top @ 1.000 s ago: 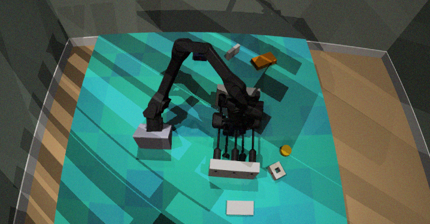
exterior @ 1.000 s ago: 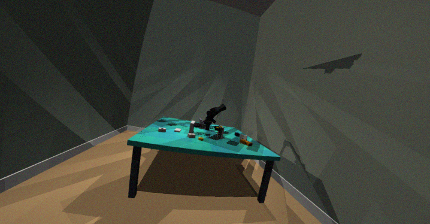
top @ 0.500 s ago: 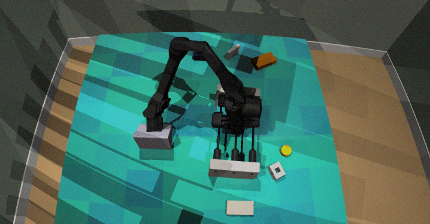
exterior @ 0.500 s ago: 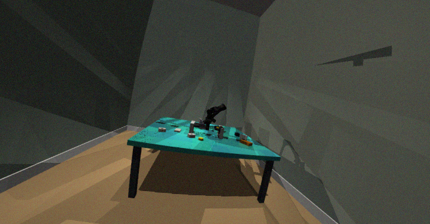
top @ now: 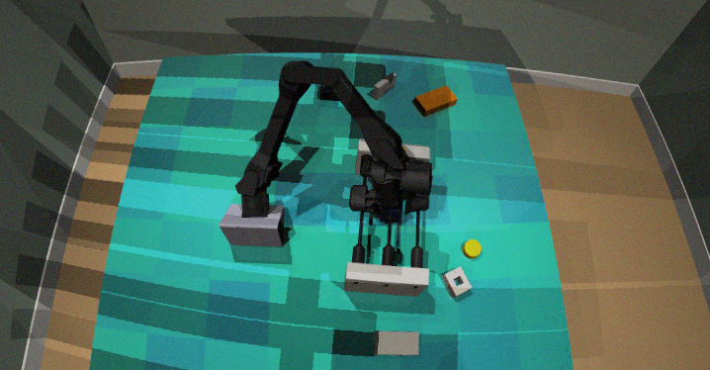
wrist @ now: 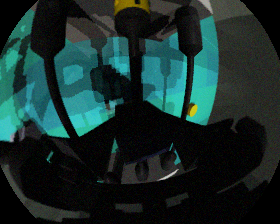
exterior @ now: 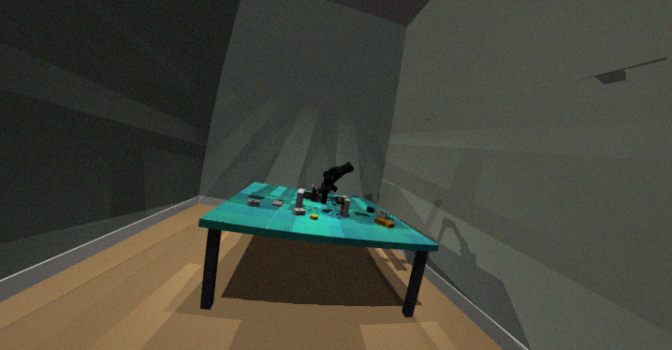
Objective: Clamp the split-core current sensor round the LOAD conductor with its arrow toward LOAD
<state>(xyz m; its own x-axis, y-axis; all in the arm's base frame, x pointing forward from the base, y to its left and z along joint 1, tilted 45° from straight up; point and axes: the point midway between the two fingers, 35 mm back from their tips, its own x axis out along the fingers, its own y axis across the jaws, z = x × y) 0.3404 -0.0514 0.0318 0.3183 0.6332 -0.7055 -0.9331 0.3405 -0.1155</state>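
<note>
Three dark conductors (top: 388,233) run side by side between a near white terminal block (top: 387,278) and a far white block (top: 395,149). The dark split-core sensor (wrist: 147,145) sits round this middle conductor, between my fingers. My gripper (top: 390,206) hangs over the conductors and its body hides the sensor in the overhead view. The fingers stand open on either side of the sensor. I cannot see the sensor's arrow.
An orange block (top: 435,100) and a small grey block (top: 384,86) lie at the back. A yellow disc (top: 472,248) and a white square frame (top: 458,279) lie right of the near block. A grey plate (top: 396,342) lies in front. The arm's base (top: 253,226) stands to the left.
</note>
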